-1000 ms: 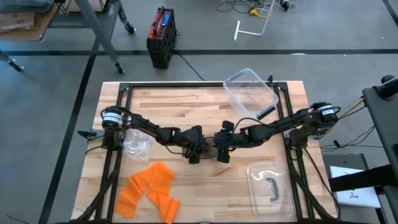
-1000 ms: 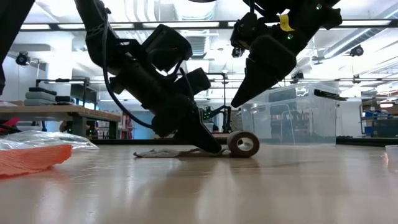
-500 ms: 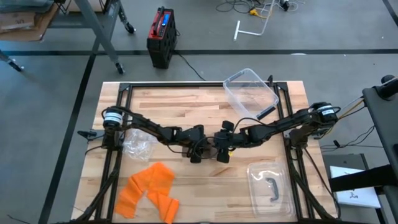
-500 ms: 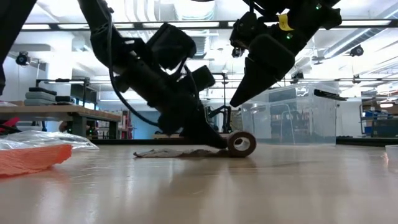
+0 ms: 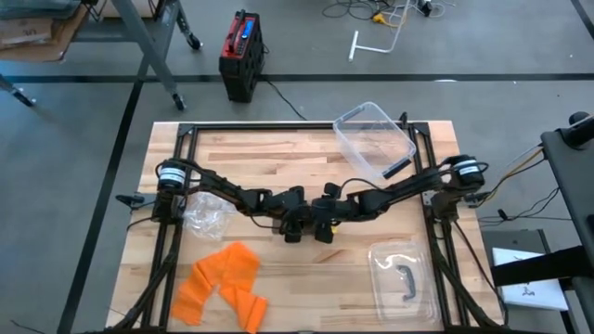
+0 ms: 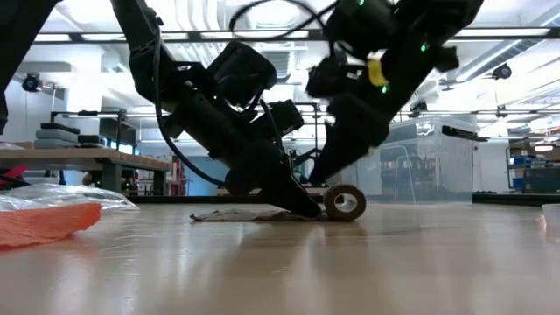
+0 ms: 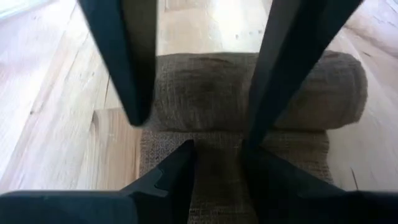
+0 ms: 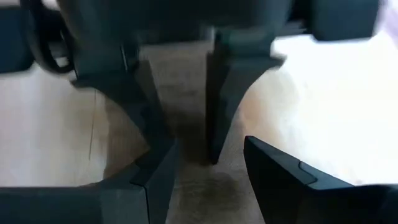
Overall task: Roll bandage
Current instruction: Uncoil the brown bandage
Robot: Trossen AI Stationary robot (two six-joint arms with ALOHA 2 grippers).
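Observation:
A brown bandage lies at the table's middle. Its rolled part (image 6: 344, 202) stands on its side, and its flat tail (image 6: 236, 214) trails toward the table's left. In the left wrist view the roll (image 7: 311, 87) lies crosswise beyond the tail (image 7: 217, 180). My left gripper (image 6: 308, 208) (image 7: 217, 149) slants down from the left, open, with its tips at the foot of the roll. My right gripper (image 6: 325, 178) (image 5: 320, 225) comes from the right, open, with its fingers (image 7: 134, 93) over the roll's top. My left gripper sets both fingertips (image 7: 186, 149) down on the flat tail (image 7: 217, 140), right where it meets the roll. The fingers slant down from the table's left, spread apart, with nothing pinched between them. The tail lies flat on the table. My right gripper's fingers stand over the roll; I cannot tell whether they touch it.
A clear plastic box (image 5: 376, 134) sits at the back right and a clear lid (image 5: 404, 278) at the near right. Orange cloth (image 5: 223, 278) lies at the near left, with a crumpled clear bag (image 5: 204, 213) beside it.
My right gripper has come down and toward the table's left, from well above the roll to close over it, opposite my left gripper. The roll and its tail lie as before.

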